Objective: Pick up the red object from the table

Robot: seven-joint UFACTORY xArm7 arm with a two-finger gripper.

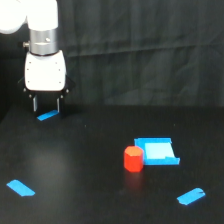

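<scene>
Hanging across the whole back as a black curtain, falling in soft vertical folds and catching a faint grey sheen along the ridges. Meeting a matte black desk along a dim horizontal line, darkening most toward the exterior view's left. Spreading flat below that line down to the bottom edge. Reflecting a weak, diffuse light near the middle and throwing only soft shadows. Carrying short bright-blue tape: a far tape strip lying well back on the exterior view's left, a near-left tape strip slanting by the front corner, a near-right tape strip slanting on the exterior view's right, all sitting well apart.
</scene>
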